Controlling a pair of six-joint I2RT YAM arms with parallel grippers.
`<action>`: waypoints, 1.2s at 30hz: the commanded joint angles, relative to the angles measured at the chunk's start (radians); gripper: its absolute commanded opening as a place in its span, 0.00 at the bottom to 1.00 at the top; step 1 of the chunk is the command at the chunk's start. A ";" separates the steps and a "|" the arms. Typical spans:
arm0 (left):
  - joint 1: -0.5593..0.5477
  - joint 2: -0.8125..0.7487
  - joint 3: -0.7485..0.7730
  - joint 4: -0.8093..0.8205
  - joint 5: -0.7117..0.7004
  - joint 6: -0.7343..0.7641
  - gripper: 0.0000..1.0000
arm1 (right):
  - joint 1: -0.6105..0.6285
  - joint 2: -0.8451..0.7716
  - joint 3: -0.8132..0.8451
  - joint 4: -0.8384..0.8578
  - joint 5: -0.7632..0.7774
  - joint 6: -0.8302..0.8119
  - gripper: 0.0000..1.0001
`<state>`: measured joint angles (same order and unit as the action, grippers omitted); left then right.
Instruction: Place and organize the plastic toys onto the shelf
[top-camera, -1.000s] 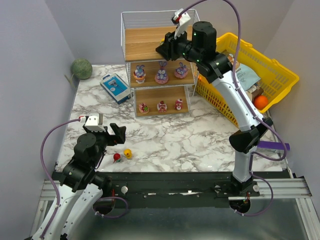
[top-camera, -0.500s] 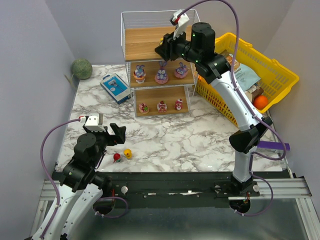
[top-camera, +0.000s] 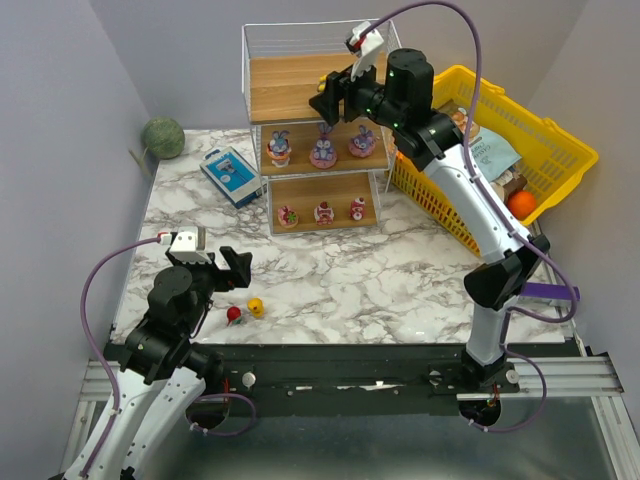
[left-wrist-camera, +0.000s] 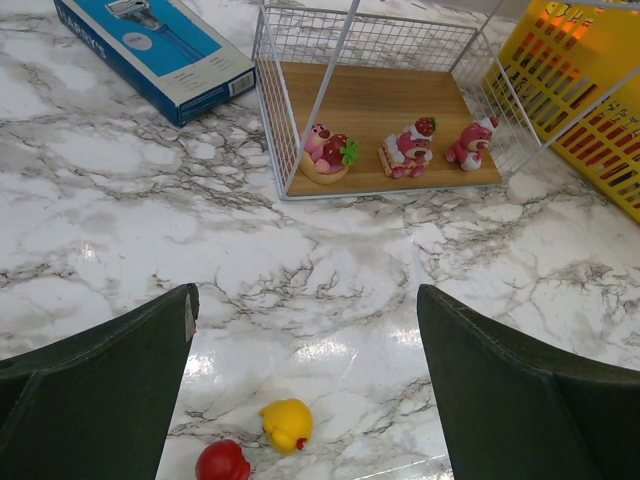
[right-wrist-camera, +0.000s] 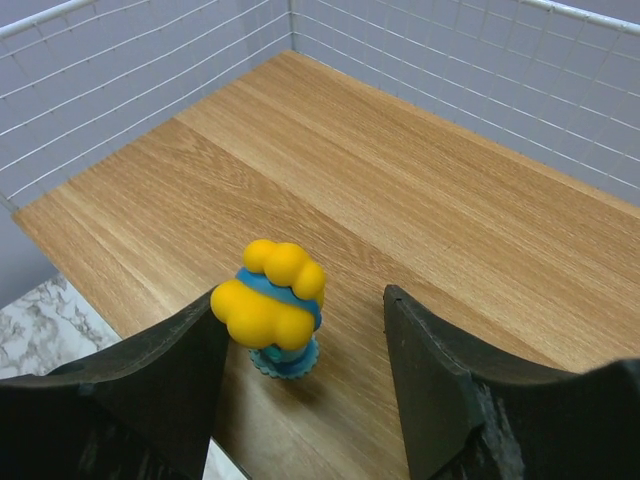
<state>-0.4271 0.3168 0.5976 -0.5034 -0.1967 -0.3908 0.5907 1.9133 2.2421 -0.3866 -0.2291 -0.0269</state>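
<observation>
One yellow toy (right-wrist-camera: 272, 300) stands on the shelf's (right-wrist-camera: 450, 200) top board between the right pincer's (right-wrist-camera: 308, 312) open jaws, close against one finger; withdraw straight back to avoid toppling it; the left pincer (left-wrist-camera: 307, 300) hangs open

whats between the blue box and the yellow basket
The white wire shelf stands between the blue box and the yellow basket. The top view shows this.
</observation>
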 joint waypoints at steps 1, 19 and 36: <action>0.005 -0.005 -0.007 0.005 0.005 -0.003 0.99 | -0.003 -0.043 -0.041 -0.052 -0.016 -0.015 0.73; 0.005 -0.012 -0.005 0.005 0.008 -0.002 0.99 | -0.003 -0.276 -0.283 0.101 -0.105 -0.051 0.77; 0.005 -0.030 -0.005 0.006 0.010 0.000 0.99 | 0.006 -0.744 -0.915 0.276 0.073 0.208 0.76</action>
<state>-0.4271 0.3073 0.5976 -0.5034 -0.1967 -0.3908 0.5877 1.2716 1.5169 -0.2104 -0.1738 0.0956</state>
